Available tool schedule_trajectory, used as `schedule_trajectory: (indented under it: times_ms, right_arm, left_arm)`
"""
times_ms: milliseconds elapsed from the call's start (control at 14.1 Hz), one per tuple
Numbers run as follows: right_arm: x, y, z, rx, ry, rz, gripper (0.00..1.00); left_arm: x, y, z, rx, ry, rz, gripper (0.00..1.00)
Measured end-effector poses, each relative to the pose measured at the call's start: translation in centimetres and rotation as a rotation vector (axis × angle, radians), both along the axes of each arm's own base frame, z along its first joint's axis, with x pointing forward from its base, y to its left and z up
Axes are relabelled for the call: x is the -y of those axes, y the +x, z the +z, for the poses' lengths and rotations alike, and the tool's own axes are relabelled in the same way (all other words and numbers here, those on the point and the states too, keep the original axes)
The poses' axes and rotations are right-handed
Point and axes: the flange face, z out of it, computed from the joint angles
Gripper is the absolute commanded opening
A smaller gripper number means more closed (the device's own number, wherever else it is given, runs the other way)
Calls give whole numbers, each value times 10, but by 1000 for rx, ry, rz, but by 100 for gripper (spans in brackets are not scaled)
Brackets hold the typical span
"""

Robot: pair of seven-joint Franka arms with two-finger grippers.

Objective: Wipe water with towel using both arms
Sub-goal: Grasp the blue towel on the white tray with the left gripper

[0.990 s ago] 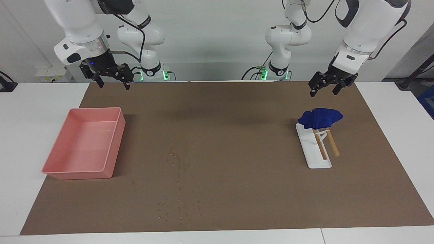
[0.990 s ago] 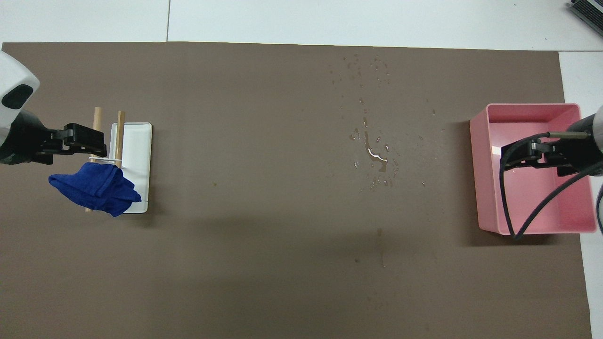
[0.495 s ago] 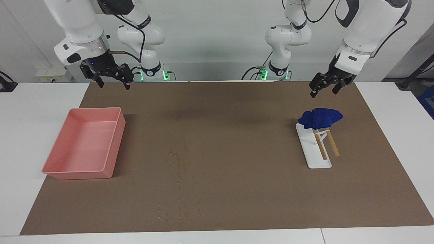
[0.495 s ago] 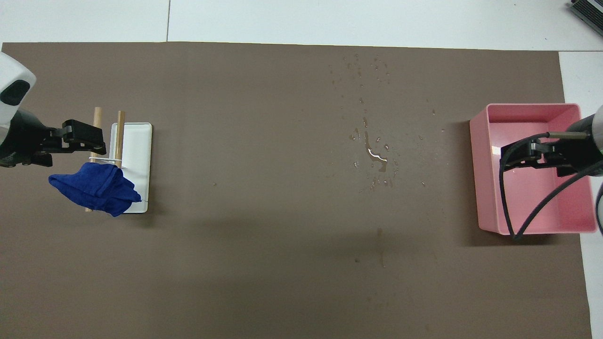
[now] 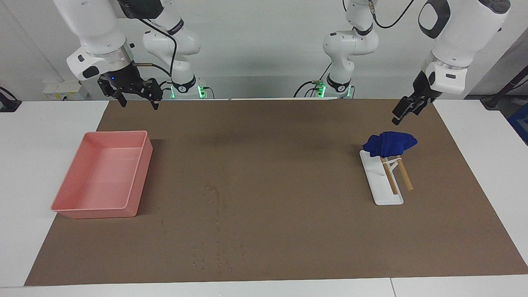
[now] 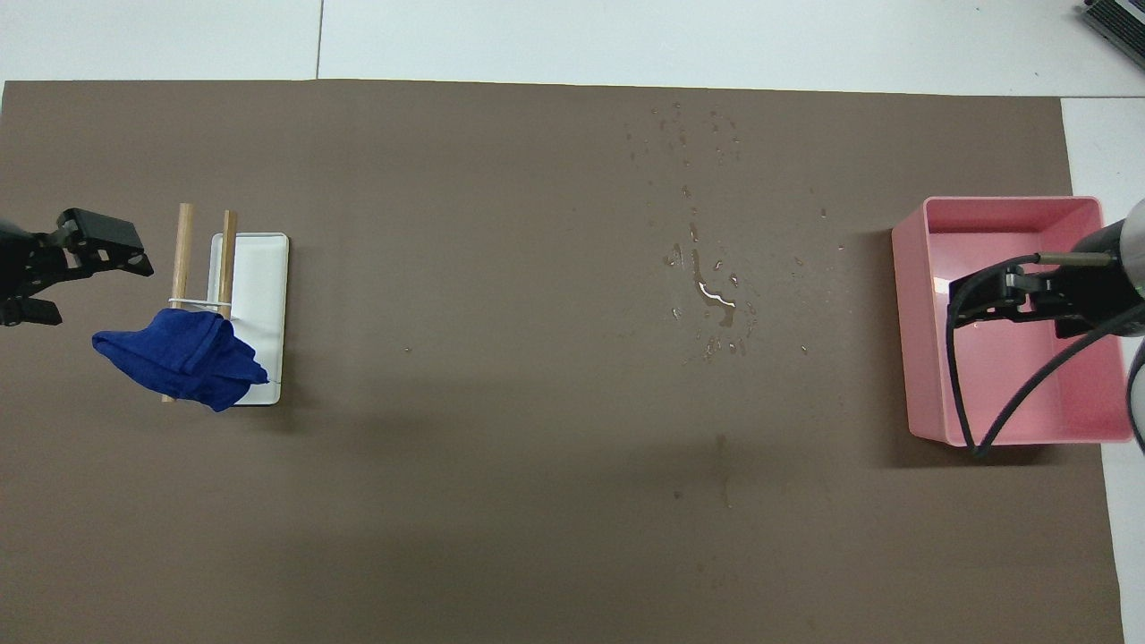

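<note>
Facing view: left gripper, fingers unreadable, hangs above the blue towel draped on a rack; right gripper spread apart; water dots the worktop mid-mat.

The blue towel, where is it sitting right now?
The blue towel is draped over a small wooden rack on a white tray, toward the left arm's end of the brown mat, apart from the water droplets.
</note>
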Motion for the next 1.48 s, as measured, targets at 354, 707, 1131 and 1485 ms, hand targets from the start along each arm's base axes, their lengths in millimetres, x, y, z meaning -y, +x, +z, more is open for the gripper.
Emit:
schedule_trajectory:
  times_ms: [354,707,1131,1485]
  right_arm:
    - [0,0,0,-1,0,0,100]
    - [0,-1,0,-2,0,0,100]
    - [0,-1,-1,-3,0,-1,100]
    - [1,-1,-1,-3,0,-2,100]
  left_arm:
    - [-59,-19,-52,34,33,-58,100]
    - [-62,-20,-105,33,30,-1,100]
    - [-71,-16,-123,54,21,137,100]
    - [-57,-19,-150,70,19,153,30]
